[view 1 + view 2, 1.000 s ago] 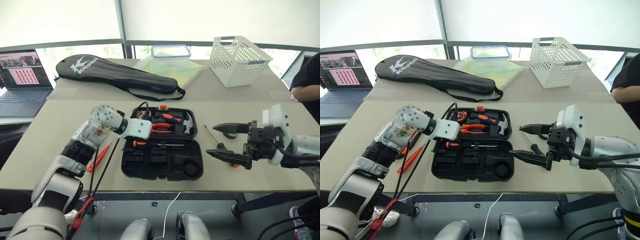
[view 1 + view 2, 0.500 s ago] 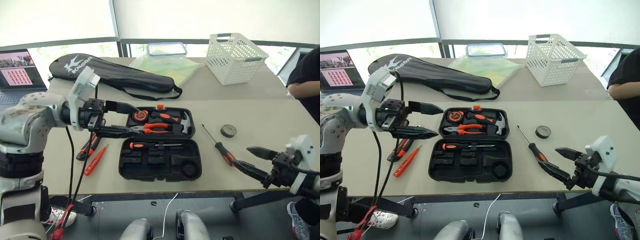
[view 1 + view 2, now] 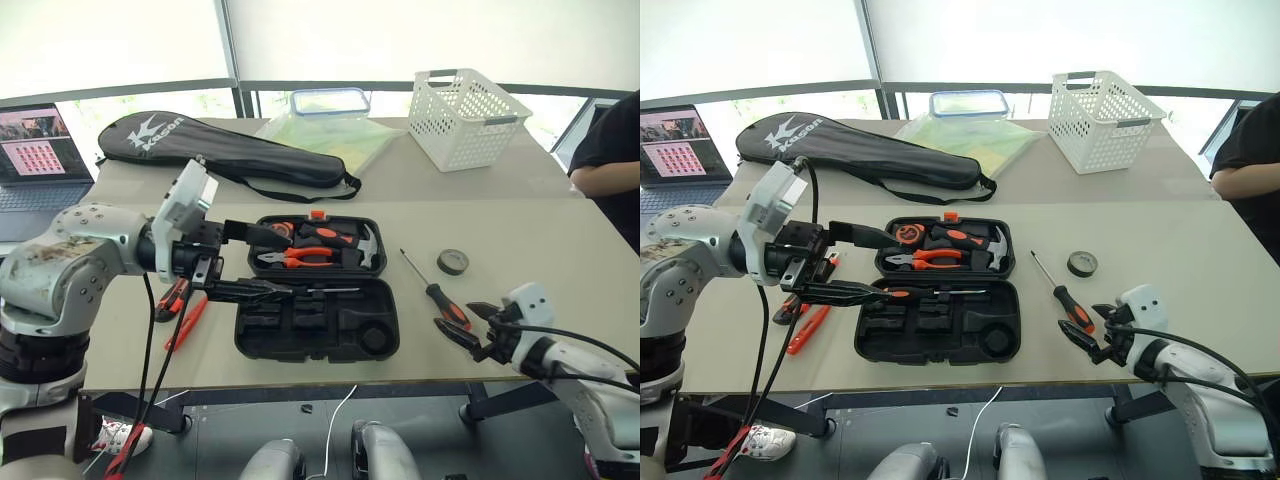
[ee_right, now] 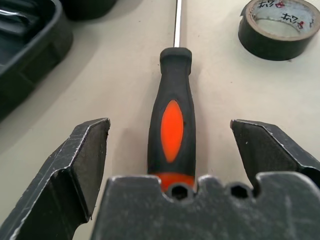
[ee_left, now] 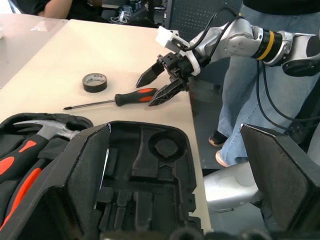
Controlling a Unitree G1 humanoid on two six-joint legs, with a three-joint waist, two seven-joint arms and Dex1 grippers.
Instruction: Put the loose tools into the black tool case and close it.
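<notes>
With the screwdriver lying right of the case, shaft pointing away, the right gripper straddles its handle, jaws apart. Left gripper hangs wide open, empty, over the case.

Head stereo pair gives you a high forward-down look over the table and open tool case. Left wrist cam looks across that case toward the right gripper. Right wrist cam sits close over the screwdriver, which both wrist cams share.
</notes>
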